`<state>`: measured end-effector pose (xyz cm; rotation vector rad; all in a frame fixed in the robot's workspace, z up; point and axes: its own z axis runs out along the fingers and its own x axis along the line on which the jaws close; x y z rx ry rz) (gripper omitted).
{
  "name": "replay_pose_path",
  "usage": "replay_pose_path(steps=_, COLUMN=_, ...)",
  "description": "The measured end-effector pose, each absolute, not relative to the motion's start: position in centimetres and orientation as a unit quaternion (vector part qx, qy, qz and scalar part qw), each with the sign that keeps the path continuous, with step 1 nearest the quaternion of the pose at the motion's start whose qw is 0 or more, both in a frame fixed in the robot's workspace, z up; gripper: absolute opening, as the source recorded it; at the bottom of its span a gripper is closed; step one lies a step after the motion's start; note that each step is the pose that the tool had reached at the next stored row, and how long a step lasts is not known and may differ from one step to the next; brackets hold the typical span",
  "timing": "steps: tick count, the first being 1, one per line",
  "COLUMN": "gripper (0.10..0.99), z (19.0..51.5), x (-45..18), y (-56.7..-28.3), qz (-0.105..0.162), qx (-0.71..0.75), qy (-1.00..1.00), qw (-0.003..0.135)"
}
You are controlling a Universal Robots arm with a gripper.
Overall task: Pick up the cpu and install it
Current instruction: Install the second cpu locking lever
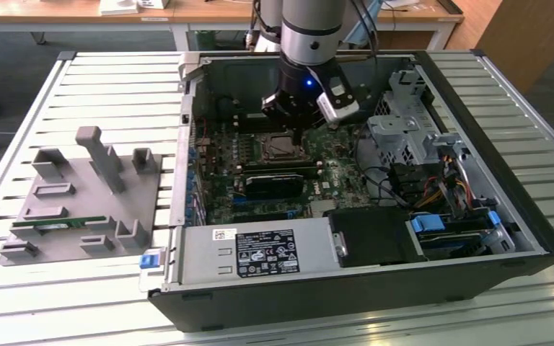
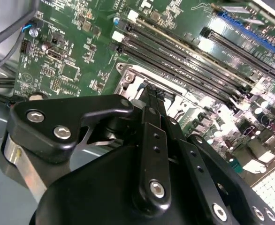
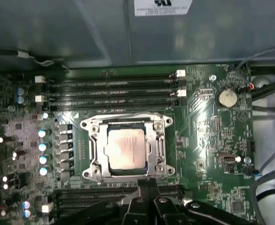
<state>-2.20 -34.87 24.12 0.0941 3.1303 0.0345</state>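
Observation:
The cpu (image 3: 126, 147), a flat square chip with a silver-grey top, lies inside the metal socket frame (image 3: 93, 140) on the green motherboard. In the exterior view the cpu (image 1: 279, 148) sits in the open computer case. My gripper (image 1: 293, 130) hangs just above it, a little to the right. In both wrist views the black fingers (image 3: 147, 186) meet at their tips over the socket's edge; the gripper (image 2: 152, 93) is shut with nothing between the fingers.
The case walls (image 1: 188, 122) ring the motherboard. A black block (image 1: 272, 184), the power supply (image 1: 257, 252) and the drive cage (image 1: 402, 130) stand close by. Memory slots (image 3: 114, 89) flank the socket. A grey fixture (image 1: 75, 194) holds a green memory stick (image 1: 60, 225).

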Motion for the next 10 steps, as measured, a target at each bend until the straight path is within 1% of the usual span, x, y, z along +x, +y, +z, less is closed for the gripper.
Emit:
replay_pose_path(steps=6, gripper=0.106, z=24.08, x=-2.93, y=-35.05, qz=0.011, qx=0.03, qy=0.999, qw=0.005)
replay_pose_path(steps=10, gripper=0.106, z=24.08, x=-2.99, y=-35.74, qz=0.012, qx=0.03, qy=0.999, qw=0.005)
